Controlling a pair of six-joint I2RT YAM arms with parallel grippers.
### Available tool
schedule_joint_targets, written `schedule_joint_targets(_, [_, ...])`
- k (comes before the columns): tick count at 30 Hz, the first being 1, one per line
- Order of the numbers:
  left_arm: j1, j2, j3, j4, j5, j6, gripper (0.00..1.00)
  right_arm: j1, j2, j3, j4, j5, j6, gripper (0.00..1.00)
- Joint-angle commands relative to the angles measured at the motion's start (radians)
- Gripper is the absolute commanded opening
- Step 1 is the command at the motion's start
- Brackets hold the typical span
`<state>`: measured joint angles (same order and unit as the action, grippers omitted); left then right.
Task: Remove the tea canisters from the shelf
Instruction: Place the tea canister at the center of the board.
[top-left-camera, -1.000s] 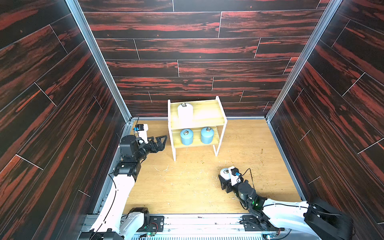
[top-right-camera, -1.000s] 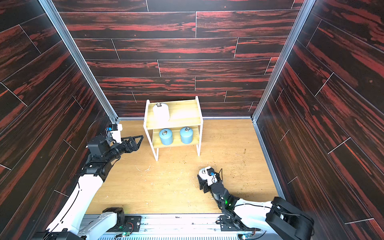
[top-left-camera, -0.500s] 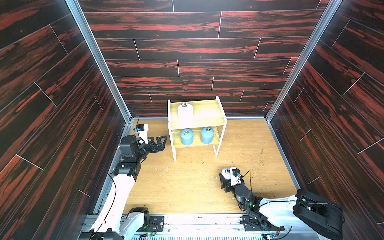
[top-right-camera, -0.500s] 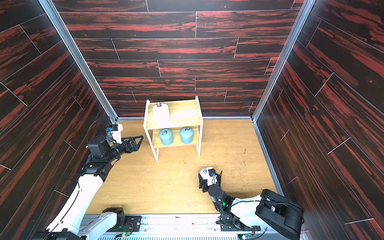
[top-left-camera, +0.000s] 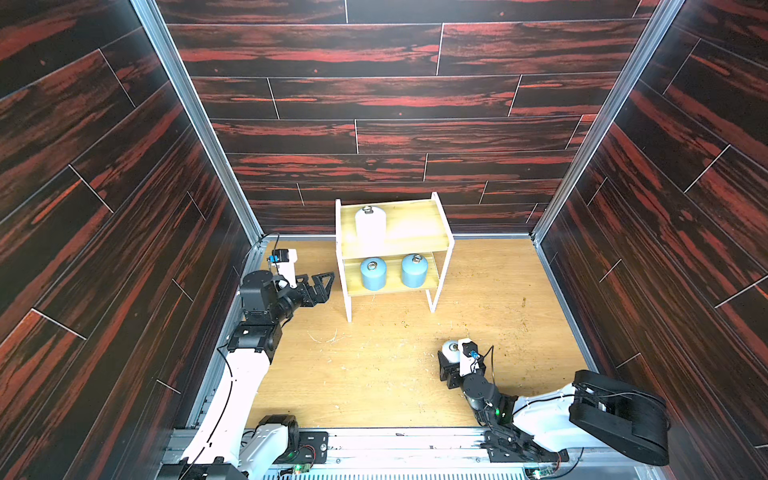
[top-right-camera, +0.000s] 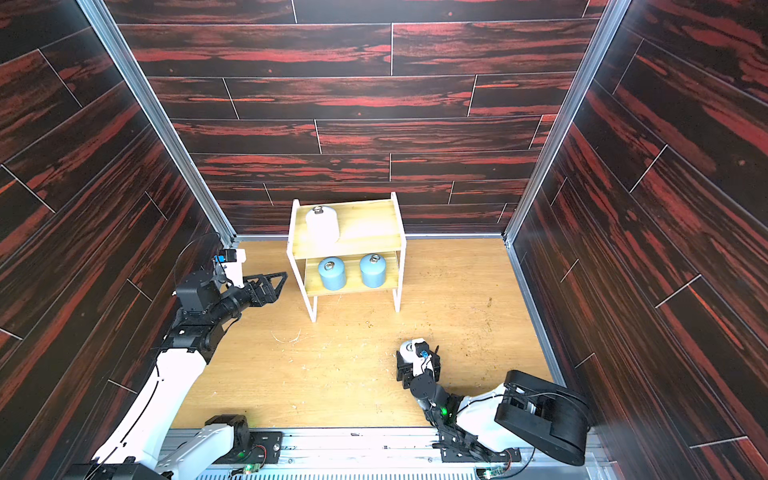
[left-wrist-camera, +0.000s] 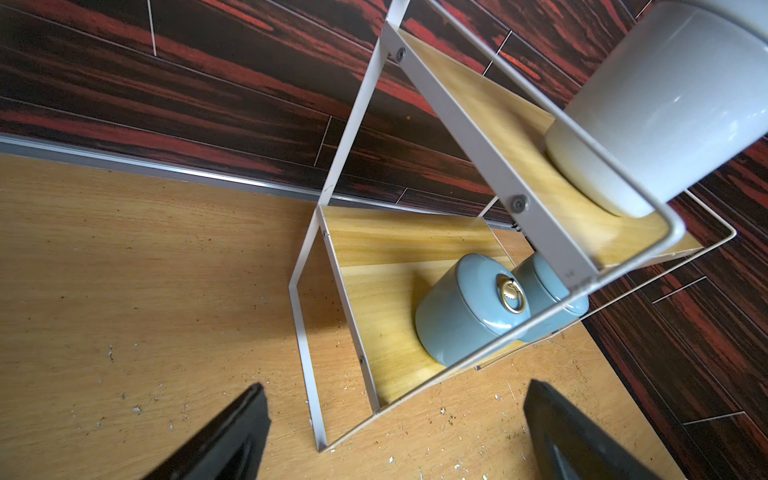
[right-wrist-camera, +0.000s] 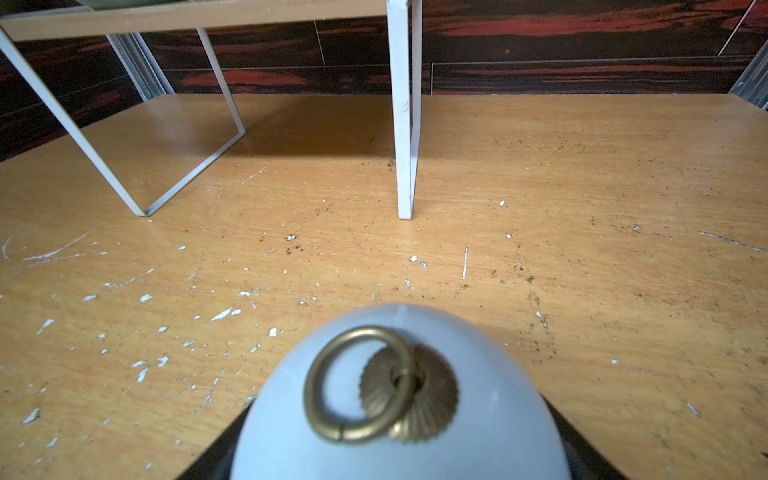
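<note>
The shelf (top-left-camera: 415, 226) (top-right-camera: 365, 224) stands at the back of the wooden floor. A white tea canister (top-left-camera: 370, 224) (top-right-camera: 322, 224) sits on its top board, and two light blue canisters (top-left-camera: 373, 273) (top-left-camera: 414, 271) sit on the lower board. My left gripper (top-left-camera: 322, 286) (top-right-camera: 276, 284) hovers open just left of the shelf, facing it. In the left wrist view its gripper (left-wrist-camera: 395, 432) is empty, and the nearer blue canister (left-wrist-camera: 465, 316) lies ahead. My right gripper (top-left-camera: 451, 361) (right-wrist-camera: 399, 449) is shut on another white canister (top-left-camera: 450, 351) (right-wrist-camera: 498, 432), low over the front right floor. I cannot tell whether it touches the floor.
Dark wood-patterned walls (top-left-camera: 124, 208) enclose the floor on three sides, with metal rails along their base. The shelf's white leg (right-wrist-camera: 405, 124) stands ahead of the held canister. Small white chips and brown specks are scattered over the floor (top-left-camera: 374, 374).
The right arm's rear links have swung inward while its gripper keeps the white canister near the same spot. The left arm has not moved.
</note>
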<state>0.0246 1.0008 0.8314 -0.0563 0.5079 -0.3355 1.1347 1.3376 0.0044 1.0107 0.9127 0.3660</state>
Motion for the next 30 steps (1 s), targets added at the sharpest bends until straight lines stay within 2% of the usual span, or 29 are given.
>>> schedule_joint_targets(1, [-0.005,-0.014,-0.002,-0.010,0.003,0.019,1.00,0.018,0.015,-0.055,0.074,0.058,0.023,0.54])
schedule_joint_targets(16, [-0.006,-0.025,-0.009,-0.013,0.005,0.021,1.00,0.072,0.122,-0.029,0.091,0.125,0.057,0.57])
schedule_joint_targets(22, [-0.005,-0.028,-0.010,-0.014,0.006,0.021,1.00,0.078,0.120,-0.029,0.085,0.133,0.059,0.71])
schedule_joint_targets(30, [-0.005,-0.030,-0.009,-0.017,0.005,0.021,1.00,0.086,0.117,-0.027,0.078,0.140,0.062,0.81])
